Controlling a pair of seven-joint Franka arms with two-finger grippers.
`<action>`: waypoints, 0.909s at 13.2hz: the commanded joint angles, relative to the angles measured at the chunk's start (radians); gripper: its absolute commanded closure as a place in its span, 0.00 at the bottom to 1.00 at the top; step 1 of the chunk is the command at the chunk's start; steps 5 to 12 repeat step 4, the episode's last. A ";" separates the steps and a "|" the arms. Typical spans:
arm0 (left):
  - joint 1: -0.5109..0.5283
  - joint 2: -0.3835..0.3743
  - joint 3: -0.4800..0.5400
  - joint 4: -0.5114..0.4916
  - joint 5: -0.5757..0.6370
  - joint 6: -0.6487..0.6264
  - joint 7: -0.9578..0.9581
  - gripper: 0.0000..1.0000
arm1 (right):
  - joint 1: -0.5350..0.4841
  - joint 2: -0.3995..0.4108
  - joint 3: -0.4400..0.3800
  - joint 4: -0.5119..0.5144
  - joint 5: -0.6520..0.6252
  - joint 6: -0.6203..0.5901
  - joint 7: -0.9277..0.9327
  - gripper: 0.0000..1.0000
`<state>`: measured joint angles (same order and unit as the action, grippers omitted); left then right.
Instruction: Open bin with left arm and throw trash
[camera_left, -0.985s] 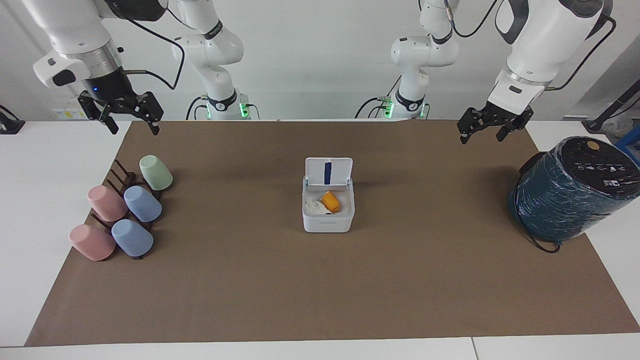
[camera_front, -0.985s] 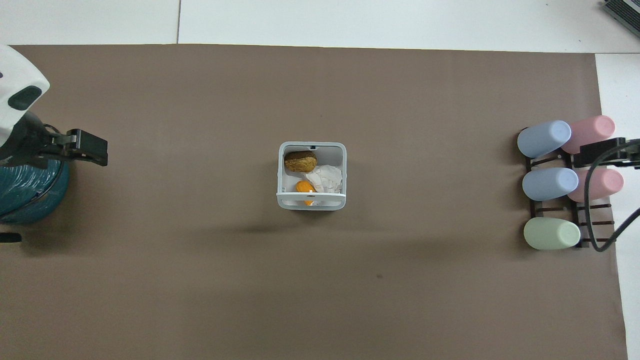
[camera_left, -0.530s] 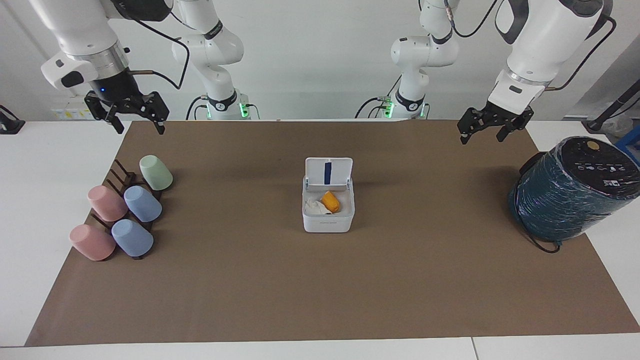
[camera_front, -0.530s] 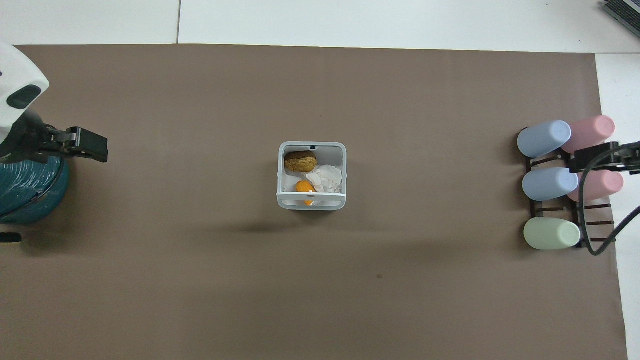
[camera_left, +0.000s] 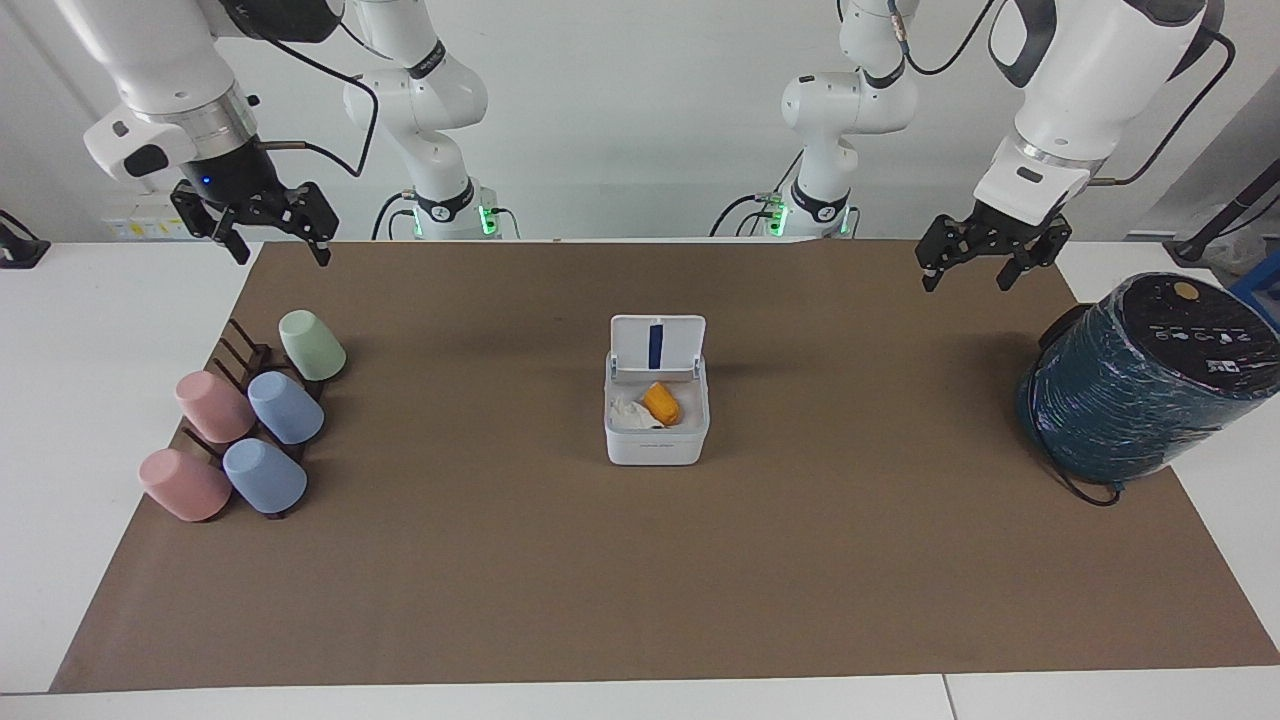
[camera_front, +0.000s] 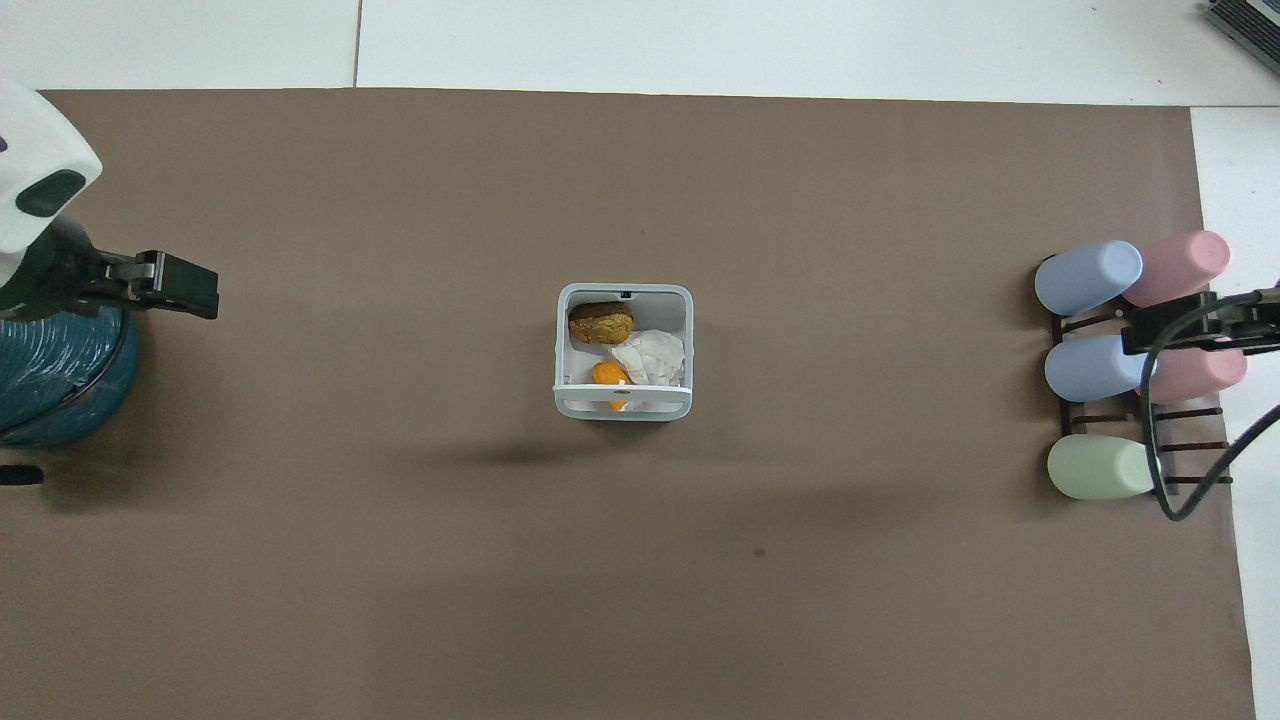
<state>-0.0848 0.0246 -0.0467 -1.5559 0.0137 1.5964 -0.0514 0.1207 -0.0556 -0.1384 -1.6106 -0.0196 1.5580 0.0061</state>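
White bin (camera_left: 655, 447), front label unreadable

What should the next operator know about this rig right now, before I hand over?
Left gripper: up in the air, fingers open, holding nothing, over the mat's edge near the teal wrapped cylinder.
Right gripper: up in the air, open, empty, over the mat's corner by the cup rack.
Bin: mid-mat, lid standing open.
Trash: tissue, orange lump and brown lump all lie inside the bin.
Done: bin opened, trash thrown in.
Left: nothing visible on the mat to bin.
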 joint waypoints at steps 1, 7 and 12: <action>0.002 -0.031 -0.001 -0.042 0.009 0.028 0.013 0.00 | 0.017 -0.015 -0.021 -0.009 0.000 -0.016 0.015 0.00; 0.002 -0.031 -0.001 -0.042 0.009 0.030 0.015 0.00 | 0.013 -0.016 -0.020 -0.012 0.000 -0.016 0.015 0.00; 0.002 -0.031 -0.001 -0.042 0.009 0.030 0.015 0.00 | 0.013 -0.016 -0.020 -0.012 0.000 -0.016 0.015 0.00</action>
